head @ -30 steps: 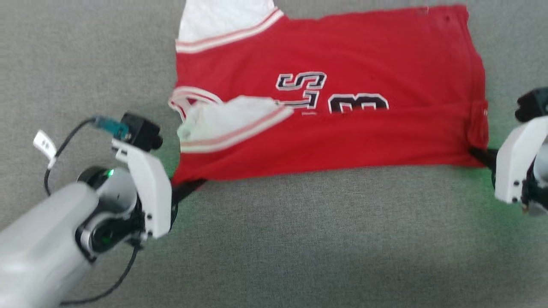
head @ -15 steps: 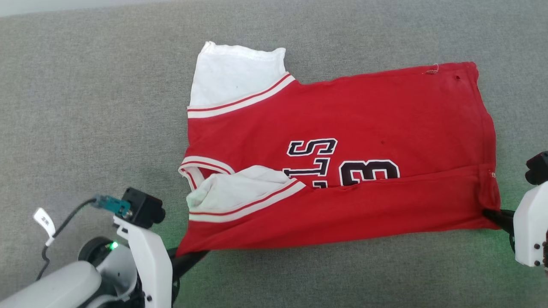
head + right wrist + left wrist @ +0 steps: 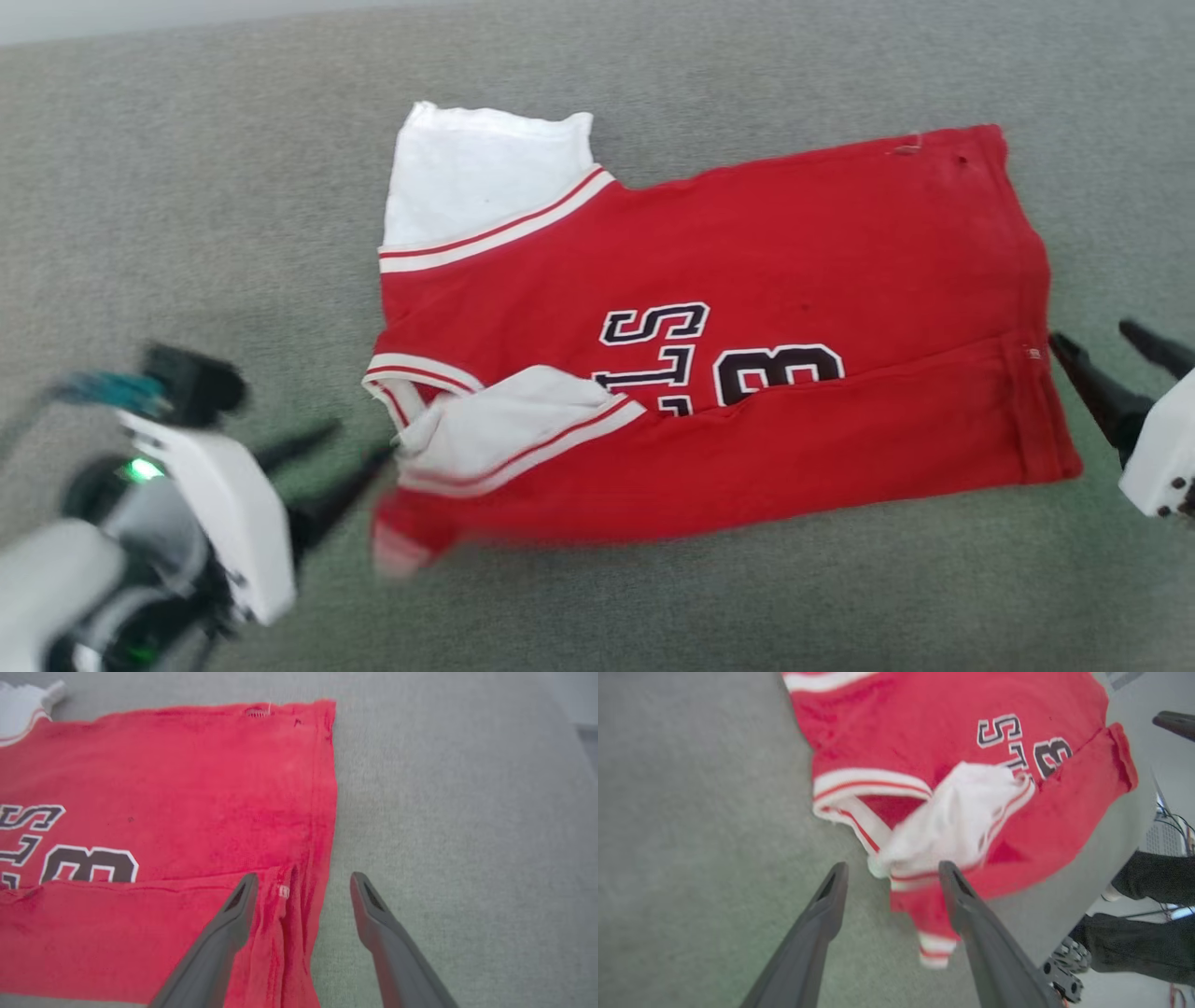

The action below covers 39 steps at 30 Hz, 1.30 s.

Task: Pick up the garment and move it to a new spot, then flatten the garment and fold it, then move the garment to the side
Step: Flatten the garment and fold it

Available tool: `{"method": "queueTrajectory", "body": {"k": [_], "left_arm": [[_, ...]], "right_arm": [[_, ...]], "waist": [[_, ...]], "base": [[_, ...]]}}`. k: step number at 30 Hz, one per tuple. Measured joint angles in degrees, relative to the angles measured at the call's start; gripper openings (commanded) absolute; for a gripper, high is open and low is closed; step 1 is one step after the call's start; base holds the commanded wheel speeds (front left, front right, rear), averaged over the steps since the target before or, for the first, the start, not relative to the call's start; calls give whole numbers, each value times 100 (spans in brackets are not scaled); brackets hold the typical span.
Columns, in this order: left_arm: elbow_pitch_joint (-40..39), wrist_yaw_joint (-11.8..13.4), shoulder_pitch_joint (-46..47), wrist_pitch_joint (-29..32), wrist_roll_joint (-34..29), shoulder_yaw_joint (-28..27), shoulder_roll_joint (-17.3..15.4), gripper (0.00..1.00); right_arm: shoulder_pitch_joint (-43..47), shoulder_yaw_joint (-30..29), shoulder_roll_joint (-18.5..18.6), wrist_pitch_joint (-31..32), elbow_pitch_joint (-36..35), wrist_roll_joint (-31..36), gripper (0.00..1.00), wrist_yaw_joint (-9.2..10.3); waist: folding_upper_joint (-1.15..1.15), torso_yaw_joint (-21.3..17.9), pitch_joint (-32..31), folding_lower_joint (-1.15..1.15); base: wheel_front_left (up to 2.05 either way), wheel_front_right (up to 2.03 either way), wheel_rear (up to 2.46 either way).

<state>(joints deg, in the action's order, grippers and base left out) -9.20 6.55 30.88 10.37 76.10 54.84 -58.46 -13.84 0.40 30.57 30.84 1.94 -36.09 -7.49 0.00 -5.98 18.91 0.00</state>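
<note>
The garment (image 3: 747, 243), a red shirt with white sleeves and black print, lies spread on the grey surface with its near edge folded up over the print. My left gripper (image 3: 359, 443) stands open just left of the near left corner, holding nothing. In the left wrist view its fingers (image 3: 893, 868) gape over the white sleeve and striped trim of the garment (image 3: 924, 728). My right gripper (image 3: 1090, 334) is open beside the right hem. In the right wrist view one finger of that gripper (image 3: 303, 877) lies over the hem of the garment (image 3: 187, 788), the other over bare surface.
The grey fabric-covered surface (image 3: 653, 607) stretches around the shirt on all sides; its far edge shows as a pale strip (image 3: 93, 19). In the left wrist view a person's dark trouser legs (image 3: 1134, 952) and a shoe (image 3: 1069, 956) stand beyond the surface's edge.
Both grippers have opened and let go of the garment's near corners, which have dropped onto the surface. The left gripper has drawn back to the left. The head camera has shifted.
</note>
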Motion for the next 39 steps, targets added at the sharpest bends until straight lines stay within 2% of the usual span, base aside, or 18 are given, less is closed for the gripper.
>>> {"method": "queueTrajectory", "body": {"k": [3,6,11,13,18,22,31,33,37,38,39], "left_arm": [[129,16,132,-385,168,-380,-68,100],[530,-122,250,-795,465,-745,133,100],[1644,-333,817,-1243,338,-1087,448,100],[2105,-361,1130,-1333,98,-1115,563,100],[3222,-404,1959,-1252,-225,-1089,948,100],[3974,-492,2526,-612,-516,-811,1071,100],[5219,-504,3502,2341,-616,5,1237,100],[5293,-515,3715,2629,-678,107,1236,100],[5346,-724,3854,2922,-561,77,1354,100],[5342,-805,3886,3016,-505,63,1361,78],[5343,-835,3910,3075,-434,32,1391,35]], "right_arm": [[-40,-75,-286,-672,-57,249,100,0],[-110,-67,-650,-1393,-156,512,100,0],[-218,66,-1261,-2390,-236,762,100,0],[-262,166,-1482,-2733,-260,795,100,0],[-294,563,-1702,-3126,-365,724,100,0],[-286,661,-1730,-3233,-348,679,100,0],[-177,665,-1744,-3227,-266,512,100,0],[-144,673,-1746,-3219,-267,488,100,0],[-159,719,-1733,-3131,-245,436,100,0],[-191,750,-1707,-3075,-222,428,100,0],[-235,798,-1670,-3008,-200,427,100,0]], "waist": [[0,-119,-1,0],[0,-269,7,0],[0,-604,67,0],[0,-769,109,0],[0,-1194,224,0],[0,-1510,321,0],[0,-1881,563,0],[0,-1892,601,0],[0,-1873,704,0],[0,-1859,727,0],[0,-1841,750,0]], "base": [[0,0,0],[0,0,0],[0,0,0],[0,0,0],[0,0,0],[0,0,0],[0,0,0],[0,0,0],[0,0,0],[0,0,0],[0,0,0]]}}
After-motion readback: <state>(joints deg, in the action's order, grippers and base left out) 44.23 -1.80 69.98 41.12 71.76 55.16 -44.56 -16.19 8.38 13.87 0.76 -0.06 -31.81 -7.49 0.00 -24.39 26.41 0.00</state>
